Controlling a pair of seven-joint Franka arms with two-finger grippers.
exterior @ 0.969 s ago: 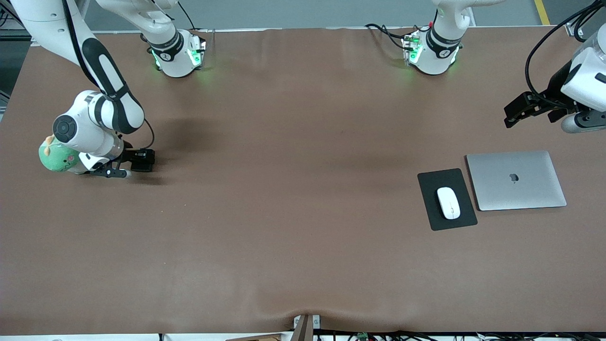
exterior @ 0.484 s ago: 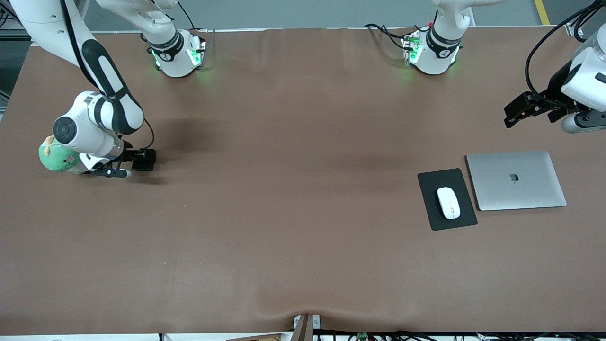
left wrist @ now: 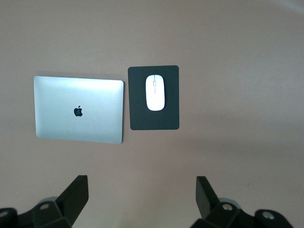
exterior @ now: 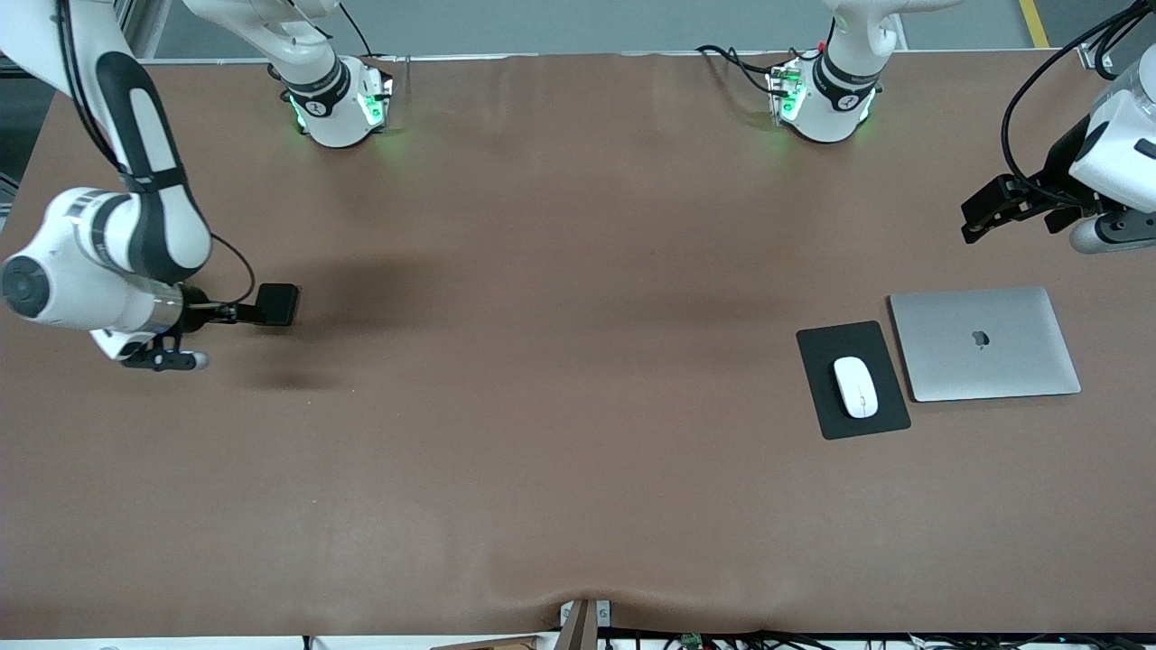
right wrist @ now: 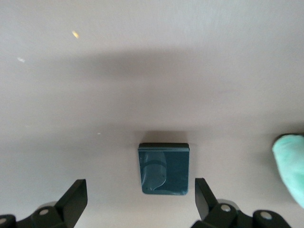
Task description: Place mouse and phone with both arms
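Observation:
The phone [exterior: 277, 304], a small black slab, lies flat on the table toward the right arm's end. My right gripper [exterior: 224, 312] is open and empty beside and above it. In the right wrist view the phone [right wrist: 164, 168] shows between the spread fingers of the right gripper [right wrist: 140, 190], untouched. The white mouse [exterior: 855, 386] sits on the black mouse pad [exterior: 835, 424] toward the left arm's end. My left gripper [exterior: 980, 217] waits open and empty, high over the table. The left wrist view shows its gripper [left wrist: 142, 187] above the mouse [left wrist: 154, 92] and the pad [left wrist: 154, 121].
A closed silver laptop [exterior: 984, 343] lies beside the mouse pad, also in the left wrist view [left wrist: 78, 109]. A green plush toy [right wrist: 290, 166] lies close to the phone; in the front view the right arm hides it.
My right arm has pulled back from the phone toward its end of the table and risen. The phone stays on the table. The arm now covers the green plush. The left arm has not moved.

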